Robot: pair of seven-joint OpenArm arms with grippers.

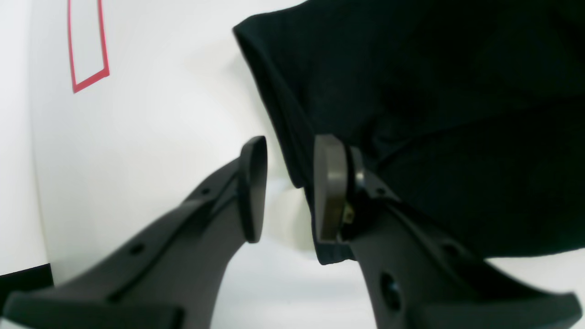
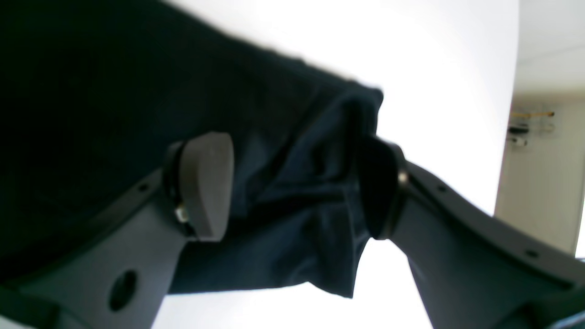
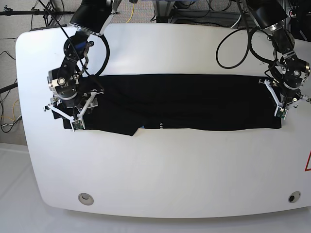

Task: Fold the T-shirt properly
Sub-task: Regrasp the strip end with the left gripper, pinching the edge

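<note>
The black T-shirt (image 3: 180,102) lies as a long flat band across the white table (image 3: 160,170), with tiny white lettering on its front edge. My left gripper (image 1: 290,192) is at the shirt's right end (image 3: 282,109). It is open, and the shirt's edge (image 1: 292,151) hangs between the pads, close to the right pad (image 1: 329,192), with a gap to the other. My right gripper (image 2: 292,187) is at the shirt's left end (image 3: 75,119). Its jaws stand wide, straddling a bunched fold of the T-shirt (image 2: 297,183).
A red tape outline (image 1: 89,45) marks the table near the left gripper, at the right edge in the base view (image 3: 307,162). Two round holes (image 3: 86,198) (image 3: 291,197) sit near the table's front edge. Cables (image 3: 233,43) loop at the back.
</note>
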